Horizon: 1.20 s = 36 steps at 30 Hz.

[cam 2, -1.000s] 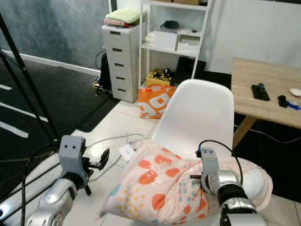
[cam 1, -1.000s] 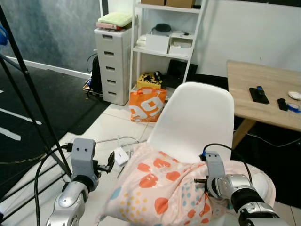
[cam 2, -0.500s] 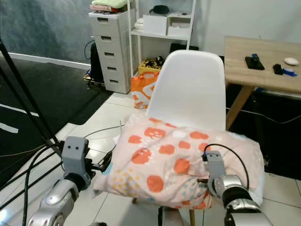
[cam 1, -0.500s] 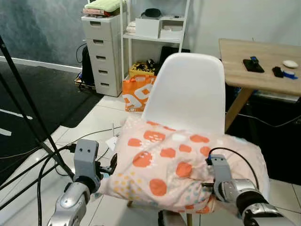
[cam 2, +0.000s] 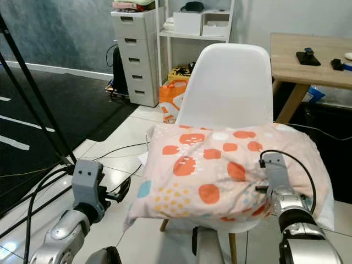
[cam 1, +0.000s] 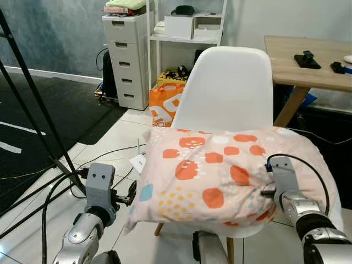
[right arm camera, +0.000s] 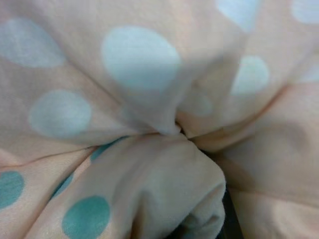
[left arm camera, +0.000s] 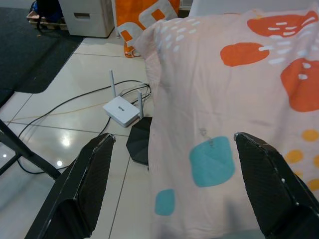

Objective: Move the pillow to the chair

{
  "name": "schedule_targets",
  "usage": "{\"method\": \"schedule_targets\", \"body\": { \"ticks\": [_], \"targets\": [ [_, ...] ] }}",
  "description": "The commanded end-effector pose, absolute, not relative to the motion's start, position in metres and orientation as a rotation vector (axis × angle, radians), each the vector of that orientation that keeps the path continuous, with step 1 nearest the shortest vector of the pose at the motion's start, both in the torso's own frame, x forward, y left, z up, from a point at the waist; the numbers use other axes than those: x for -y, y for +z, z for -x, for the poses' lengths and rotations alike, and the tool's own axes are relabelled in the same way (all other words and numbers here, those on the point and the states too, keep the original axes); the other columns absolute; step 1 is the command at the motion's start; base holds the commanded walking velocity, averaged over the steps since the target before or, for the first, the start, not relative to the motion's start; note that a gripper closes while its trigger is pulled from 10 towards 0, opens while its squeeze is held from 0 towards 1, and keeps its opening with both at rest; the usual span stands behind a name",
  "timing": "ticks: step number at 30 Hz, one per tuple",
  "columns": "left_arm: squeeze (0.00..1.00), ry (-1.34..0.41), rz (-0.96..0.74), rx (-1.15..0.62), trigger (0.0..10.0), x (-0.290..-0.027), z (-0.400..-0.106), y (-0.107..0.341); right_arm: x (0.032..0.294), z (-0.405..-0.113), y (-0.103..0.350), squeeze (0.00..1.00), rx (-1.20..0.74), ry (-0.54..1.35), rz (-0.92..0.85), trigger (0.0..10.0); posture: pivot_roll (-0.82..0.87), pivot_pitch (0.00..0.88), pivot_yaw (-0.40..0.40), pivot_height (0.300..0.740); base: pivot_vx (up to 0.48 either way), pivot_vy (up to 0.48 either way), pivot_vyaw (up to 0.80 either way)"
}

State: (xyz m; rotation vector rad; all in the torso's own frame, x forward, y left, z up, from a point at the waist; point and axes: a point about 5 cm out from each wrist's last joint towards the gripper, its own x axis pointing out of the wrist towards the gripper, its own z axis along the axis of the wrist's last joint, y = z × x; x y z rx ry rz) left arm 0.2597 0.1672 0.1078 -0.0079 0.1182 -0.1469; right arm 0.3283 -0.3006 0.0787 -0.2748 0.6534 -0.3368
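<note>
Left eye view: the pillow, pale pink with orange spots, lies across the seat of the white chair, overhanging its front and both sides. The right pincer is buried in the pillow's right front corner; the left pincer is just beside its left edge. A wooden table stands at right behind the chair, an orange bag and drawers beyond.

Left wrist view: the two black fingers are spread wide apart, the pillow's edge between them, untouched. A white router lies on the tiled floor.

Right wrist view: bunched pillow fabric pressed against the lens, clamped by this pincer.
</note>
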Motion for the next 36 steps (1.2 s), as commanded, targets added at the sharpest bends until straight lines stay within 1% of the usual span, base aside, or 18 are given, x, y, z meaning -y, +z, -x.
{"method": "schedule_targets", "body": {
  "ticks": [1,3,4,6,11,12,13,15,18,21,24,28,29,32,33,34,35,36],
  "targets": [
    [0.00,-0.152,-0.005,-0.122,10.0,-0.168,-0.258,0.109,0.305,-0.337,0.096,0.00,-0.566,-0.370,0.276,10.0,-0.16,0.072,-0.018,0.516,0.000,0.000,0.00],
    [0.00,-0.153,-0.007,-0.123,10.0,-0.167,-0.258,0.109,0.302,-0.340,0.098,0.00,-0.540,-0.366,0.257,10.0,-0.16,0.073,-0.019,0.516,0.000,0.000,0.00],
    [0.00,-0.155,-0.011,-0.124,10.0,-0.167,-0.258,0.109,0.294,-0.345,0.101,0.00,-0.501,-0.347,0.193,10.0,-0.16,0.074,-0.016,0.516,0.000,0.000,0.00],
    [0.00,-0.156,-0.014,-0.125,10.0,-0.167,-0.257,0.109,0.289,-0.348,0.102,0.00,-0.475,-0.334,0.147,10.0,-0.16,0.074,-0.016,0.516,0.000,0.000,0.00],
    [0.00,-0.157,-0.016,-0.125,10.0,-0.168,-0.257,0.109,0.284,-0.351,0.104,0.00,-0.452,-0.321,0.134,10.0,-0.16,0.080,-0.017,0.516,0.000,0.000,0.00],
    [0.00,-0.156,-0.018,-0.125,10.0,-0.168,-0.257,0.109,0.284,-0.353,0.108,0.86,-0.426,-0.327,0.134,10.0,-0.16,0.080,-0.017,0.516,0.000,0.000,0.00],
    [0.00,-0.152,-0.019,-0.123,10.0,-0.170,-0.257,0.110,0.287,-0.354,0.113,1.00,-0.408,-0.353,0.169,10.0,-0.16,0.082,-0.020,0.516,0.000,0.000,0.00],
    [0.00,-0.152,-0.019,-0.123,10.0,-0.170,-0.257,0.110,0.287,-0.354,0.113,1.00,-0.408,-0.353,0.169,10.0,-0.16,0.082,-0.020,0.516,0.000,0.000,0.00],
    [0.00,-0.144,-0.023,-0.124,10.0,-0.172,-0.257,0.110,0.297,-0.356,0.126,1.00,-0.378,-0.401,0.252,10.0,-0.16,0.081,-0.018,0.516,0.000,0.000,0.00],
    [0.00,-0.143,-0.028,-0.130,10.0,-0.175,-0.257,0.110,0.301,-0.358,0.134,1.00,-0.361,-0.419,0.281,10.0,-0.16,0.081,-0.017,0.516,0.000,0.000,0.00],
    [0.00,-0.146,-0.036,-0.136,10.0,-0.177,-0.258,0.110,0.303,-0.360,0.143,1.00,-0.338,-0.435,0.289,10.0,-0.16,0.083,-0.018,0.516,0.000,0.000,0.00],
    [0.00,-0.161,-0.080,-0.156,10.0,-0.182,-0.258,0.111,0.297,-0.366,0.149,1.00,-0.359,-0.381,0.235,10.0,-0.17,0.083,-0.018,0.516,0.000,0.000,0.00],
    [0.00,-0.166,-0.099,-0.168,10.0,-0.184,-0.258,0.111,0.289,-0.369,0.147,1.00,-0.396,-0.319,0.187,10.0,-0.17,0.084,-0.019,0.516,0.000,0.000,0.00],
    [0.00,-0.168,-0.111,-0.175,10.0,-0.186,-0.257,0.111,0.283,-0.371,0.145,1.00,-0.420,-0.277,0.155,10.0,-0.17,0.083,-0.019,0.516,0.000,0.000,0.00],
    [0.00,-0.175,-0.127,-0.188,10.0,-0.187,-0.257,0.111,0.272,-0.372,0.141,1.00,-0.480,-0.178,0.137,10.0,-0.17,0.085,-0.019,0.516,0.000,0.000,0.00],
    [0.00,-0.175,-0.127,-0.188,10.0,-0.187,-0.257,0.111,0.272,-0.372,0.141,1.00,-0.480,-0.178,0.137,10.0,-0.17,0.085,-0.019,0.516,0.000,0.000,0.00],
    [0.00,-0.184,-0.143,-0.204,10.0,-0.188,-0.257,0.111,0.259,-0.373,0.138,1.00,-0.538,-0.037,0.160,10.0,-0.17,0.091,-0.021,0.516,0.000,0.000,0.00],
    [0.00,-0.190,-0.152,-0.214,10.0,-0.188,-0.258,0.111,0.250,-0.373,0.136,1.00,-0.578,0.055,0.182,10.0,-0.17,0.091,-0.021,0.516,0.000,0.000,0.00]
  ]
}}
